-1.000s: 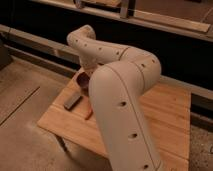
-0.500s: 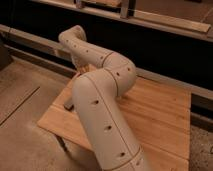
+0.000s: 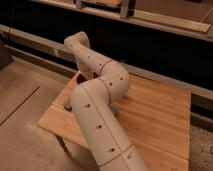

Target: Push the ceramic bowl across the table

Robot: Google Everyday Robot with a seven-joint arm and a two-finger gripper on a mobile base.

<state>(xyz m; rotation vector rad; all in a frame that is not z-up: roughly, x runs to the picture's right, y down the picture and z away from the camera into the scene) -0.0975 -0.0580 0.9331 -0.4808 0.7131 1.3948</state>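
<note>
Over the light-brown wooden plank table (image 3: 155, 117), the white arm (image 3: 100, 117) doubles back to the far left corner; its closed gripper is hidden behind it, near the dark maroon ceramic bowl (image 3: 81, 78). Speckled grey floor (image 3: 22, 117) surrounds.

counts on and around the table
one table (image 3: 160, 115), one robot arm (image 3: 100, 120) bending over it, one gripper down at the far left corner behind the arm, one dark reddish bowl (image 3: 82, 77) showing as a sliver there, one table leg (image 3: 62, 144) at the near left.
</note>
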